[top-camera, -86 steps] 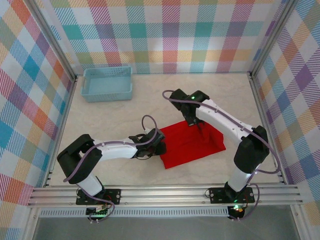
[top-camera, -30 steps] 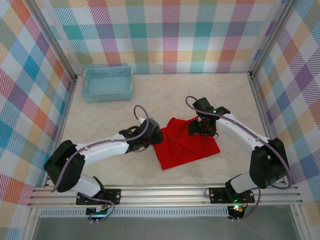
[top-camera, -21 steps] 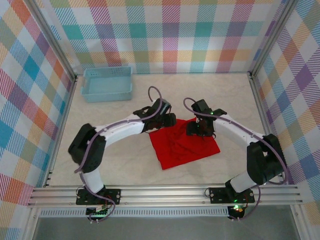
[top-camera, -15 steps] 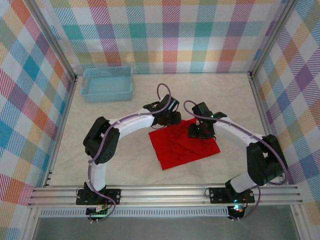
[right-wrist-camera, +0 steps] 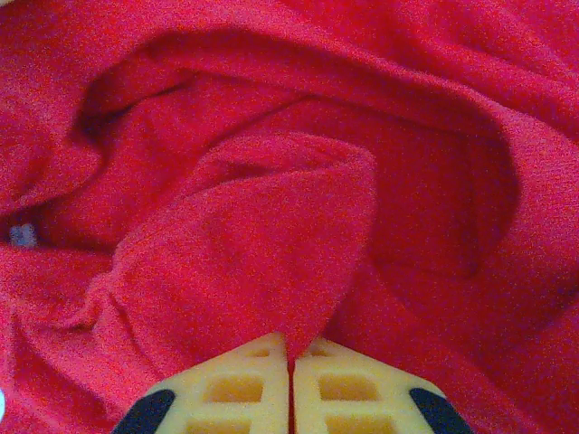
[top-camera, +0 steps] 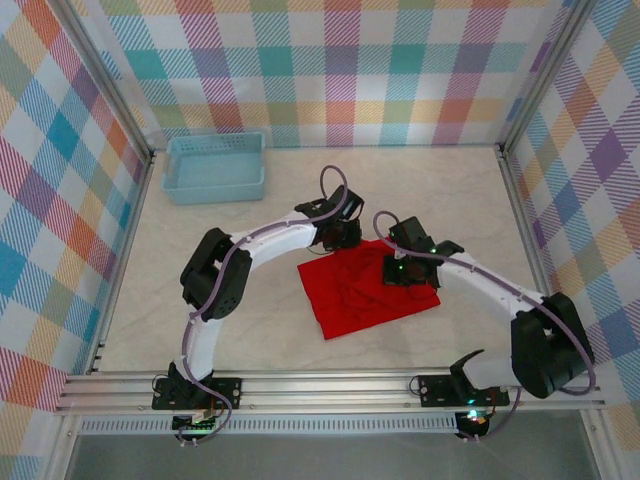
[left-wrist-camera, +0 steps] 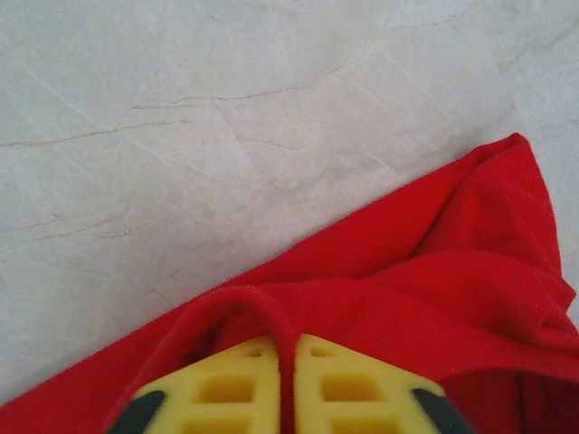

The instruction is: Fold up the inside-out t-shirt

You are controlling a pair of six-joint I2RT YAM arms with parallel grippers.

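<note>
t-shirt [top-camera: 365, 290] is lying bunched and partly folded on the surface [top-camera: 267, 284], right under both hands and spreading back from them toward the near side. The cloth under the hands is looking rumpled; the part farthest back from them is lying flatter.

left hand [left-wrist-camera: 288, 348] is clamping a thin ridge of the shirt's edge, jaws pressed together on it. Bare surface is showing just ahead of it, more cloth running off to its right.

right hand [right-wrist-camera: 289, 348] is clamping a raised peak of cloth, jaws together on it, wrinkled red on every side of it. Can't tell how many layers it is taking.

In the top view the hands are sitting near each other on the shirt. The left hand is gripping partway along the far edge, the right hand a bit in from the right edge.

My read: the left is gripping the far edge and the right cloth in from it, for a fold toward the near side. Doing it well means:
- lifting both hands together at matching height, so the cloth between them is pulling taut
- not spreading so hard that the thin left pinch is slipping out
- carrying the edge over low
- lining up corners before letting go

basket [top-camera: 215, 165] is sitting well apart, beyond and left of the left hand, not getting in the way.
</note>
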